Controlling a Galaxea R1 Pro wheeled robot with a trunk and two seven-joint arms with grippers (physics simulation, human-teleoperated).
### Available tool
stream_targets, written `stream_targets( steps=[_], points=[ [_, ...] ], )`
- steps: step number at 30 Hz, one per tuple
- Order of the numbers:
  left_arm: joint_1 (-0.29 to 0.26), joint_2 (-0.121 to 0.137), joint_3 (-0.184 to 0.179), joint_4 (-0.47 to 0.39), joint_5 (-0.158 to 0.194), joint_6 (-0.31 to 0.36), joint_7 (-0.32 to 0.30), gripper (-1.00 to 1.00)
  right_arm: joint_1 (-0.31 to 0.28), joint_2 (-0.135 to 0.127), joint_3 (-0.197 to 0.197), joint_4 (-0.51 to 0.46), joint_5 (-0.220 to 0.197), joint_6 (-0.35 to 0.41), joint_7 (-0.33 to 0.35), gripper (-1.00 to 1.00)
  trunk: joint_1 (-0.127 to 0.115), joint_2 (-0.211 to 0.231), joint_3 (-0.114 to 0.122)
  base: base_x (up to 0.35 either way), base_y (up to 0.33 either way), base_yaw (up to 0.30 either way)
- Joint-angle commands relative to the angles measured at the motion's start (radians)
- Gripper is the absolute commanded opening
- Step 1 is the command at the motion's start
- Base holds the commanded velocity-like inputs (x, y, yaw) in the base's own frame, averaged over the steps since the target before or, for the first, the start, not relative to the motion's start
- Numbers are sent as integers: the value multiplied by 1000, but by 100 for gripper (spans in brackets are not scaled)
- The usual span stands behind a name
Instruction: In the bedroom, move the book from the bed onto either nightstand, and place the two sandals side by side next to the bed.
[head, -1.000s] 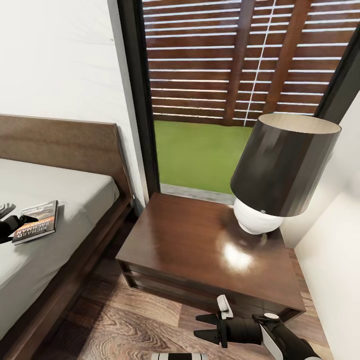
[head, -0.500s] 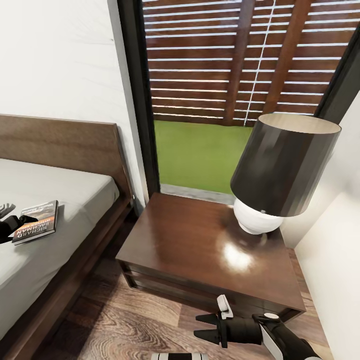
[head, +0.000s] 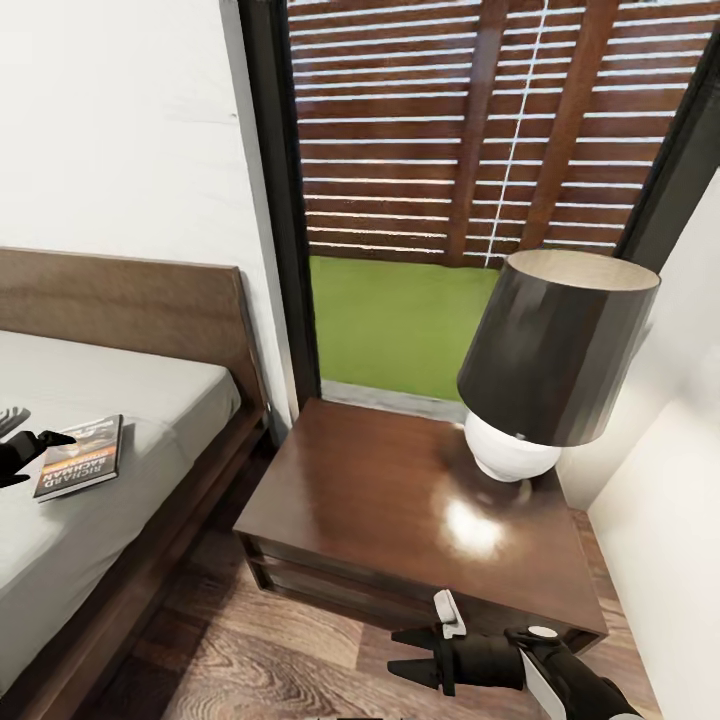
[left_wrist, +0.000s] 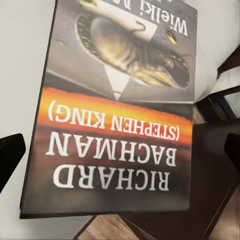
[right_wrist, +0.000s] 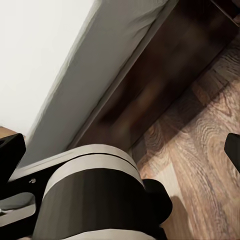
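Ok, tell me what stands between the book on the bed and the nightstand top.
Nothing visible blocks the way. The book lies on the bed by the left gripper; only the bed's edge and a strip of floor separate it from the nightstand. The lamp sits at its far right corner, leaving the near side bare.

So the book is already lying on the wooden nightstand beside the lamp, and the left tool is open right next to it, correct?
Not quite. The book lies on the bed, not on the nightstand, whose top carries the lamp. The head view shows this. The left tool is indeed open right next to the book.
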Motion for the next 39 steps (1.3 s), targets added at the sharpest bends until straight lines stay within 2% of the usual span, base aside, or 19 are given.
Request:
stream_targets(
  steps=[1,9,24,28,34,39],
  points=[
    [-1,0,6,0,-9,5,-7,100,-1,-1,7,0,-10,11,1,100,-4,7,2,0,0,0],
    [-1,1,6,-1,-9,5,-7,100,-1,-1,7,1,-10,11,1,100,-27,49,21,0,0,0],
    [-1,18,5,1,-10,6,-7,100,-1,-1,6,1,-10,12,1,100,-27,49,21,0,0,0],
    [-1,34,4,2,-9,8,-16,100,-1,-1,6,2,-10,12,1,100,-27,49,21,0,0,0],
    [-1,62,3,7,-8,18,-75,100,-1,-1,7,2,-11,13,1,100,-27,49,21,0,0,0],
    [-1,92,2,26,-10,41,-190,100,-1,-1,7,3,-11,13,1,100,-27,49,21,0,0,0]
  ],
)
